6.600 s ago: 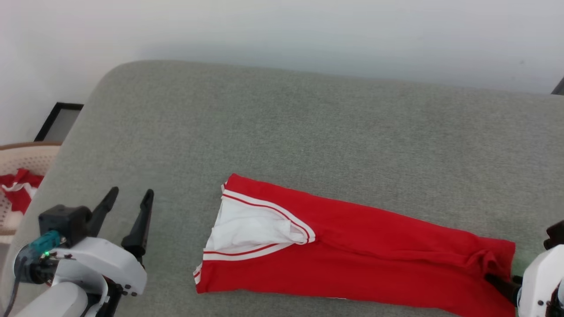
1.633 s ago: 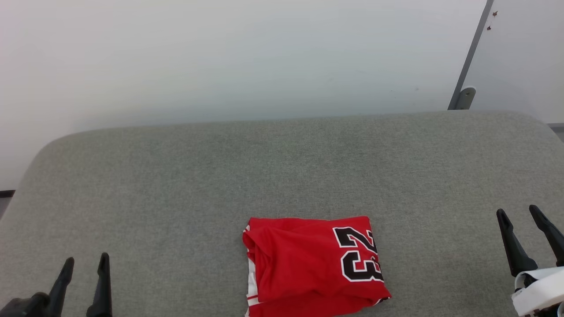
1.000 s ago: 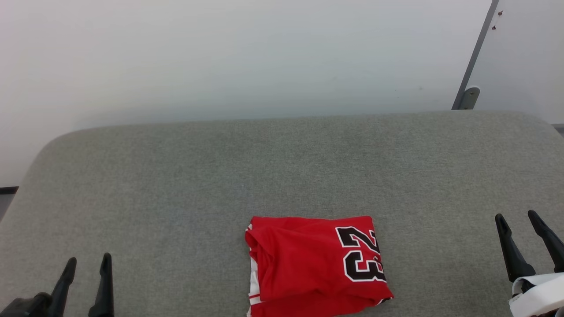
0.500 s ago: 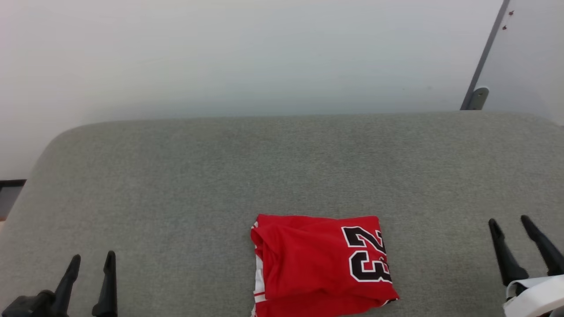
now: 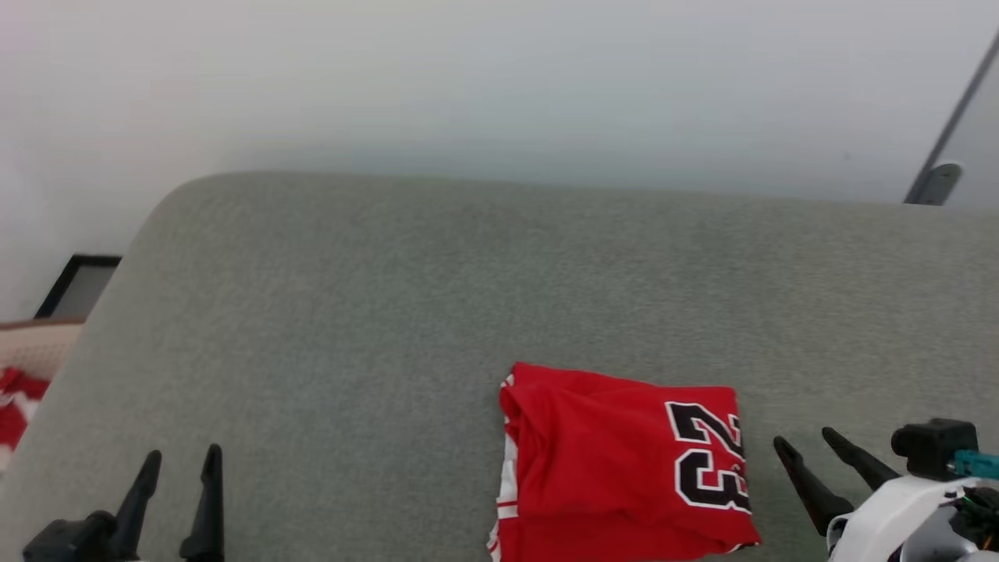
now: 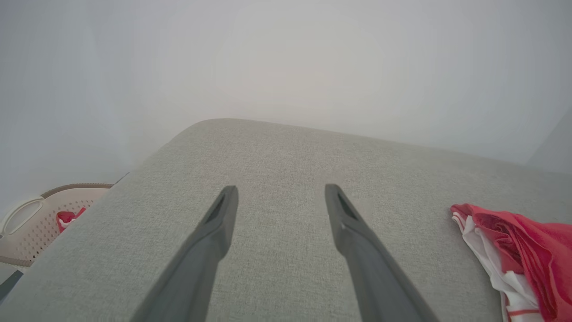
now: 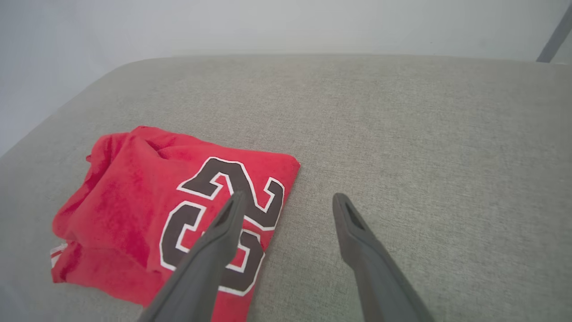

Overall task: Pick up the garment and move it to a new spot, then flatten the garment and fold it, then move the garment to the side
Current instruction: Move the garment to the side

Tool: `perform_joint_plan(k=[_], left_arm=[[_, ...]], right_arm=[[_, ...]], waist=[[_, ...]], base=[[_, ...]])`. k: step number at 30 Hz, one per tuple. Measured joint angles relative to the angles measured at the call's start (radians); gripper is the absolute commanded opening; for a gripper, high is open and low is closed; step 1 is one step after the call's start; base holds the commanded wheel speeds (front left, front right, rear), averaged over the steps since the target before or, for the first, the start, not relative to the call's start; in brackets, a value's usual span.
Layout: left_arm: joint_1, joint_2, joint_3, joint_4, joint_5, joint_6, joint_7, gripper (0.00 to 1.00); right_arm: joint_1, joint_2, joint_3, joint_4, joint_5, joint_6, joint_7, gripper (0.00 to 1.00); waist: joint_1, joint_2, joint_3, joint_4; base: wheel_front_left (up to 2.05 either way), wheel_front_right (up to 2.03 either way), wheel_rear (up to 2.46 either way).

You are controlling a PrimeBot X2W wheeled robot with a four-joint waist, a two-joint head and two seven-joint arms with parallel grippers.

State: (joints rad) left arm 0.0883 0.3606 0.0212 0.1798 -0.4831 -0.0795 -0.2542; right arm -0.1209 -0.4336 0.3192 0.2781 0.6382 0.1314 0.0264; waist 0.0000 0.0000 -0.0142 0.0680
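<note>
The garment [image 5: 616, 460], a red jersey folded into a compact rectangle with a black white-outlined 23 facing up, lies on the grey cushioned surface [image 5: 390, 297] near its front edge. White striped trim peeks out at its left fold. My right gripper [image 5: 804, 447] hovers open just right of it, holding nothing; in the right wrist view its gripper [image 7: 286, 200] hangs over the garment [image 7: 134, 201] at its right edge. My left gripper [image 5: 181, 460] stands open far to the left, well apart; its wrist view shows the gripper [image 6: 279, 192] empty and the garment [image 6: 514, 250] at the right.
A beige plastic basket [image 5: 35, 347] holding a small red-and-white cloth [image 5: 14, 402] sits off the surface's left end; it appears also as the basket [image 6: 31, 219] in the left wrist view. A pale wall runs behind. A dark frame [image 5: 78, 285] leans at the left wall.
The head camera has turned left, bringing the basket into view. The right gripper has come in close beside the garment's right edge. The garment lies folded as before.
</note>
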Motion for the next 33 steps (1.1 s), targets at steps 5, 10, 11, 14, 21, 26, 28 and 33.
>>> perform_joint_plan(k=[5,10,11,14,21,26,28,33], left_arm=[[-0.017,-0.01,-0.015,0.004,0.0,-0.001,-0.001,1.0],[-0.047,-0.021,-0.03,0.018,0.001,-0.009,-0.002,1.0],[-0.052,-0.023,-0.034,0.021,0.002,-0.01,-0.002,1.0],[-0.071,-0.028,-0.042,0.032,0.003,-0.015,-0.003,1.0],[-0.101,-0.037,-0.051,0.06,0.008,-0.022,-0.006,1.0],[-0.109,-0.04,-0.049,0.072,0.008,-0.027,-0.006,1.0],[-0.11,-0.04,-0.046,0.075,0.008,-0.027,-0.006,1.0],[-0.114,-0.04,-0.035,0.066,0.013,-0.031,-0.007,1.0]], right_arm=[[-0.041,-0.01,0.035,0.037,0.032,0.0,0.083,1.0],[-0.081,-0.011,0.045,0.089,0.073,0.0,0.17,1.0],[-0.088,-0.009,0.048,0.101,0.085,0.0,0.191,1.0],[-0.111,0.0,0.057,0.134,0.108,0.0,0.244,1.0],[-0.182,0.0,0.084,0.198,0.14,0.0,0.346,0.0],[-0.205,-0.004,0.084,0.222,0.145,0.001,0.352,0.0],[-0.213,-0.008,0.087,0.22,0.147,0.001,0.354,0.0],[-0.225,-0.021,0.089,0.199,0.153,0.002,0.363,0.0]], waist=[[0.0,0.0,0.031,0.043],[0.0,0.0,0.07,0.079],[0.0,0.0001,0.077,0.086],[0.0,0.0,0.099,0.106],[0.0,0.0,0.131,0.143],[0.0,0.0,0.138,0.156],[0.0,0.0,0.138,0.153],[0.0,0.0,0.14,0.136]], base=[[0.0,0.0,0.0],[0.0,0.0,0.0],[0.0,0.0,0.0],[0.0,0.0,0.0],[0.0,0.0,0.0],[0.0,0.0,0.0],[0.0,0.0,0.0],[0.0,0.0,0.0]])
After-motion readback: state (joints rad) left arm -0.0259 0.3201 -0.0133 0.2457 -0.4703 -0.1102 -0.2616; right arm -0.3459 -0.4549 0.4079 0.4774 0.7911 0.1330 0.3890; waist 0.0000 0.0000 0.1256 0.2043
